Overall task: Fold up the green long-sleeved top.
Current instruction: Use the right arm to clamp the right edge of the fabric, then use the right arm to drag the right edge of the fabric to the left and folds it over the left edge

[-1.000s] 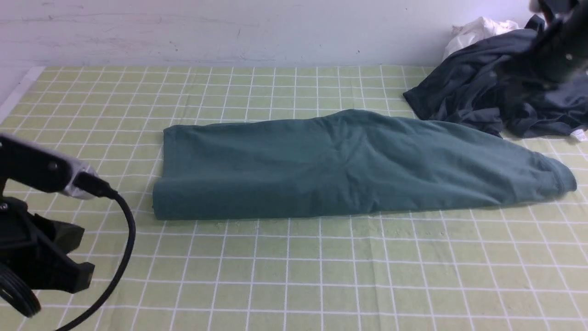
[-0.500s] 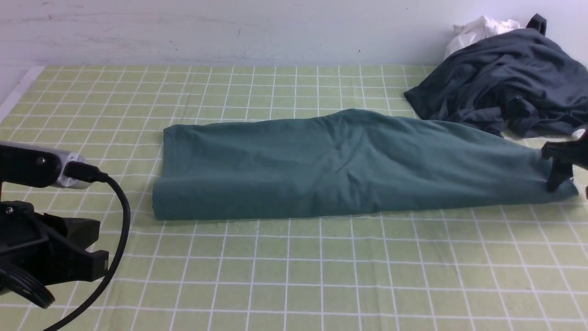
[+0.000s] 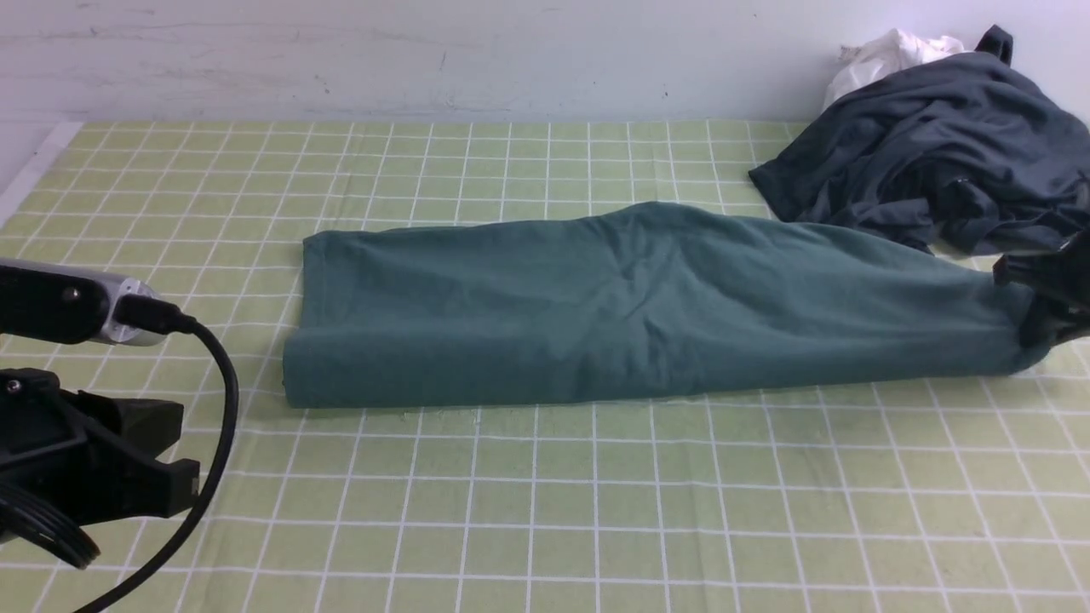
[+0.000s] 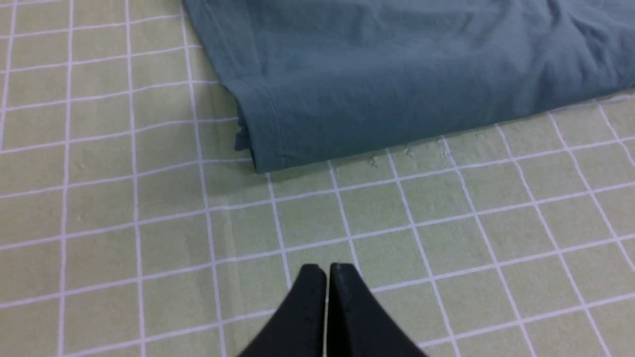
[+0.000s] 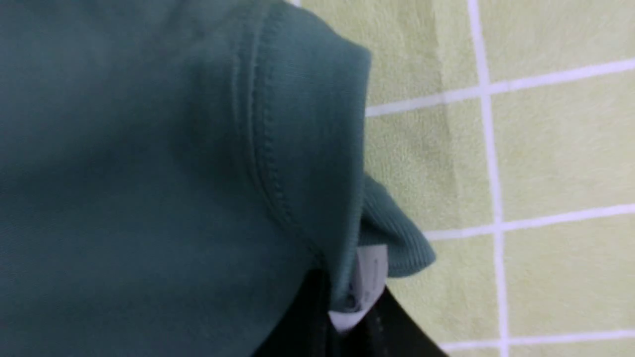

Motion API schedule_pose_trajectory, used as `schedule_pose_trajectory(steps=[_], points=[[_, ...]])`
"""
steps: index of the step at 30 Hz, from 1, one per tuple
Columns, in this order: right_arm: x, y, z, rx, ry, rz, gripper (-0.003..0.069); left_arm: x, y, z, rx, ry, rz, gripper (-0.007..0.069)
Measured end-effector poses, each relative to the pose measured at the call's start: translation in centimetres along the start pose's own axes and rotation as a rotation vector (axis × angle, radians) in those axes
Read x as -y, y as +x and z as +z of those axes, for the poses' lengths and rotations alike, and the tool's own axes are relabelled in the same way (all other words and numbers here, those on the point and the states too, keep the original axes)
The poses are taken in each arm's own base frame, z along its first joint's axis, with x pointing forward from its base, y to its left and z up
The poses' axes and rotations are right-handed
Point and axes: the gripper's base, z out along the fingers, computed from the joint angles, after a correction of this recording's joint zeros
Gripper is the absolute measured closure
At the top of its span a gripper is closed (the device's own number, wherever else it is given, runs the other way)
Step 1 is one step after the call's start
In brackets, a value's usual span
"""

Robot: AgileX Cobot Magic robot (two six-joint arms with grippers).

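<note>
Checked tablecloth (image 3: 545, 511) carries the green long-sleeved top (image 3: 596, 306), folded lengthwise mid-table. Right gripper (image 3: 1035, 317) seemingly pinches its neck end beside the white label (image 5: 368, 277); a shallow bite could slip. Left gripper (image 4: 326, 277) hovers closed, empty.

One green top (image 3: 647, 306), one dark garment (image 3: 928, 170), one white cloth (image 3: 886, 55), one checked tablecloth (image 3: 545, 511), two pairs of jaws.

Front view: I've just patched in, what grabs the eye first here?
The green top, folded into a long band, lies across the middle of the checked table. At its right end the right gripper pinches the neck edge by the white label, while the left gripper hangs shut at the near left, clear of the cloth. A dark grey garment is heaped at the far right.
</note>
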Motion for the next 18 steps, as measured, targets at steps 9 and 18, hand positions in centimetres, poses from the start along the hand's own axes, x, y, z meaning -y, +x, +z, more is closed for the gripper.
schedule_pose_trajectory(steps=[9, 18], points=[[-2.8, -1.0, -15.1, 0.340, 0.036, -0.125, 0.0636, 0.3, -0.1, 0.0, 0.013, 0.027, -0.056, 0.0629], [-20.3, 0.8, -20.8, 0.558, -0.445, -0.377, 0.0638, 0.3, -0.1, 0.0, 0.015, 0.031, -0.062, 0.0629]])
